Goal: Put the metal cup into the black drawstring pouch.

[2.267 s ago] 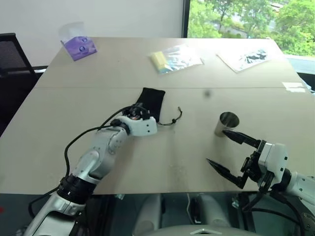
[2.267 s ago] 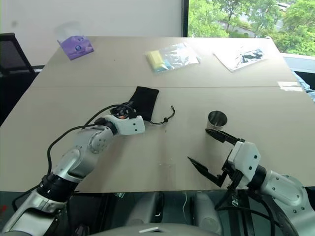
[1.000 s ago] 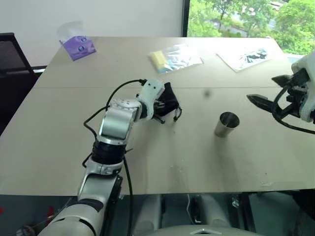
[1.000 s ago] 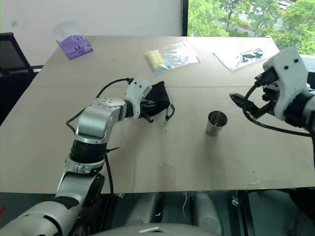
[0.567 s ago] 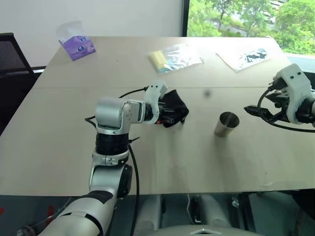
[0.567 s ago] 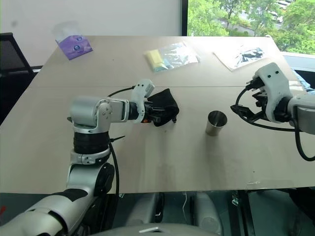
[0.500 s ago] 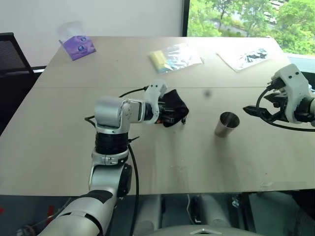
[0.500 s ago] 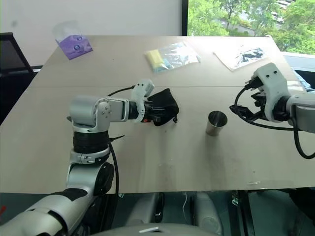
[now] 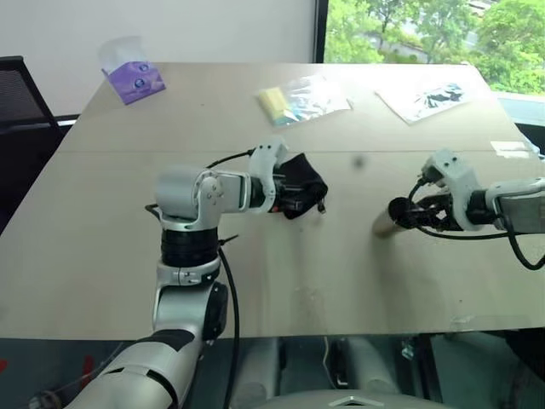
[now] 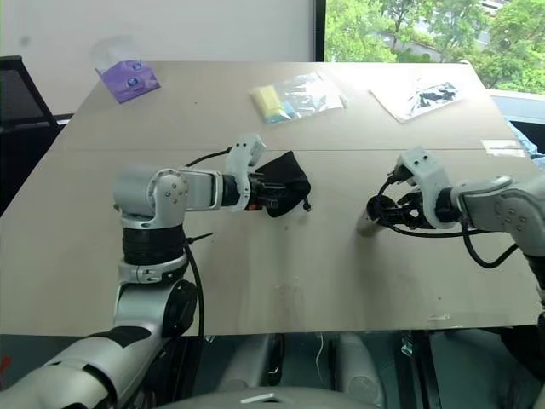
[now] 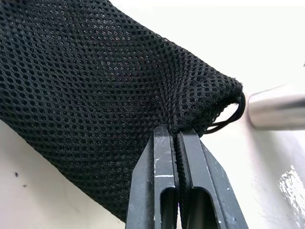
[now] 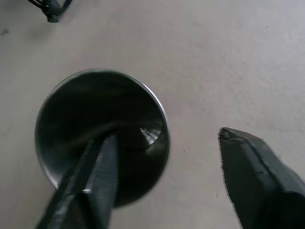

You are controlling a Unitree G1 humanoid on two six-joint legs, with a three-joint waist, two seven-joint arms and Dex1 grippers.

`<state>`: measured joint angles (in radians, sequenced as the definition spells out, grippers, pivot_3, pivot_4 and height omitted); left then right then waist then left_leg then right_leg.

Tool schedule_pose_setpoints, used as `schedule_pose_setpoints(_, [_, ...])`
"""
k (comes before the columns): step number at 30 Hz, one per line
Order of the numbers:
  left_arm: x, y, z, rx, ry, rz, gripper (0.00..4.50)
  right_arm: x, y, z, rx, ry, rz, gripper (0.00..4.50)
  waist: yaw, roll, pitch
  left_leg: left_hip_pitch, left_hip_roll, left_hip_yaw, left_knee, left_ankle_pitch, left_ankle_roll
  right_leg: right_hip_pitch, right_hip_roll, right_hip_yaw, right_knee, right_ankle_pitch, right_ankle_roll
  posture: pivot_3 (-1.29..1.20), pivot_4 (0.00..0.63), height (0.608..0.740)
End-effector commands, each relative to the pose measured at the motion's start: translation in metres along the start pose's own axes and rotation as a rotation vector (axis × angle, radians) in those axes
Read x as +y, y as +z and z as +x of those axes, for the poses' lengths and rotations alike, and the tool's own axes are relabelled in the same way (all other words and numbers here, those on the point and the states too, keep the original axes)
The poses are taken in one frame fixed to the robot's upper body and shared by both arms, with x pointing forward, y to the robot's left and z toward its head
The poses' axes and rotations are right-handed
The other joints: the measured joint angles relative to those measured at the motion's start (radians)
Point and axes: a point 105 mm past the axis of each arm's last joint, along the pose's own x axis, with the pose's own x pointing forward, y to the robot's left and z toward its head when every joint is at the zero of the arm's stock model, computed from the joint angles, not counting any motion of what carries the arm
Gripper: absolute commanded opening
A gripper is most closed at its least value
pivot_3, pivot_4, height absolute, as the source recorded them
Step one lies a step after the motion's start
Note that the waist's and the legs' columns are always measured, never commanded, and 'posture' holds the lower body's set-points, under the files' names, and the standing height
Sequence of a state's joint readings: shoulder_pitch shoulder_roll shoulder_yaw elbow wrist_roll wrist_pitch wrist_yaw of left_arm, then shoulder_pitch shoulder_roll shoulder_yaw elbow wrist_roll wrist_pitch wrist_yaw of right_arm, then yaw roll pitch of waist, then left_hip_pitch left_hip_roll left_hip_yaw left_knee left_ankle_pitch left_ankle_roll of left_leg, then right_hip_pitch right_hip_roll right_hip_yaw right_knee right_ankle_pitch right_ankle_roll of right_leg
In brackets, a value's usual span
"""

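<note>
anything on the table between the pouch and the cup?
No, bare tabletop between the black drawstring pouch and the metal cup, only the pouch's cord end dangling on the pouch side. Seen in both eye views.

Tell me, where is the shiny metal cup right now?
The metal cup stands on the table toward the robot's right, right of the black pouch, with one of the right gripper's fingers inside its rim.

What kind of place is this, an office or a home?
Probably an office or meeting room. The signs: a wide beige table, a black mesh chair at its far left, and a window with green trees outside. Small plastic bags lie on the table.
</note>
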<state>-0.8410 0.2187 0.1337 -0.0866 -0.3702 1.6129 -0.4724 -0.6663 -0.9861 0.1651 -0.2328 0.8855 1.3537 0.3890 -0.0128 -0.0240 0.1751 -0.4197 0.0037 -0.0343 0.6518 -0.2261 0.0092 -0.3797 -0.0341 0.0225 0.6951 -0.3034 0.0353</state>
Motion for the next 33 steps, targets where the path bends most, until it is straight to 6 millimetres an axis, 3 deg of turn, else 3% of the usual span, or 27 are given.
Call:
schedule_pose_setpoints(1, [-0.007, 0.015, -0.006, -0.091, -0.073, -0.062, 0.0, -0.002, 0.015, -0.003, -0.053, -0.016, -0.058, 1.42, 0.0, 0.0, 0.0, 0.0, 0.0, 0.0, 0.0, 0.0, 0.0, 0.0, 0.0, 0.0, 0.0, 0.0, 0.0, 0.0, 0.15, 0.74])
schedule_pose_setpoints(4, [-0.009, 0.015, -0.006, -0.055, -0.115, -0.054, 0.0, 0.003, 0.021, -0.01, -0.111, 0.006, -0.073, 0.03, 0.0, 0.0, 0.0, 0.0, 0.0, 0.0, 0.0, 0.0, 0.0, 0.0, 0.0, 0.0, 0.0, 0.0, 0.0, 0.0, 0.15, 0.74])
schedule_pose_setpoints(9, [-0.018, 0.02, -0.002, -0.001, -0.229, -0.107, 0.0, 0.03, 0.036, -0.032, -0.408, 0.114, -0.02, 0.03, 0.005, 0.0, 0.0, -0.001, 0.0, -0.001, 0.0, 0.0, -0.001, 0.0, 0.0, -0.001, 0.0, 0.0, 0.0, 0.0, 0.15, 0.74])
schedule_pose_setpoints(15, [-0.029, 0.026, 0.008, 0.095, -0.331, -0.189, 0.0, 0.073, 0.035, -0.035, -0.711, 0.205, 0.138, 0.03, 0.001, 0.0, 0.0, -0.003, 0.0, -0.003, 0.001, 0.002, -0.004, -0.001, -0.001, -0.003, 0.0, 0.0, 0.0, 0.0, 0.15, 0.74])
schedule_pose_setpoints(22, [-0.043, 0.028, 0.014, 0.188, -0.351, -0.164, 0.0, 0.084, 0.037, -0.008, -0.844, 0.159, 0.346, 0.03, -0.004, 0.0, 0.0, 0.0, -0.001, 0.0, -0.001, 0.002, -0.004, -0.001, 0.002, -0.003, 0.001, 0.0, 0.0, 0.0, 0.15, 0.74])
schedule_pose_setpoints(26, [-0.046, 0.029, 0.014, 0.205, -0.353, -0.153, 0.0, 0.079, 0.022, 0.022, -0.789, 0.087, 0.407, 0.03, -0.005, 0.0, 0.0, 0.001, -0.001, 0.001, -0.001, 0.002, -0.004, -0.001, 0.002, -0.002, 0.001, 0.0, 0.0, 0.0, 0.15, 0.74])
schedule_pose_setpoints(33, [-0.036, 0.016, 0.018, 0.235, -0.32, -0.175, 0.0, 0.089, -0.005, 0.068, -0.678, 0.054, 0.387, 0.03, -0.002, 0.0, 0.0, 0.001, -0.001, 0.001, -0.002, 0.002, -0.004, -0.001, 0.002, -0.003, 0.001, 0.0, 0.0, 0.0, 0.15, 0.74])
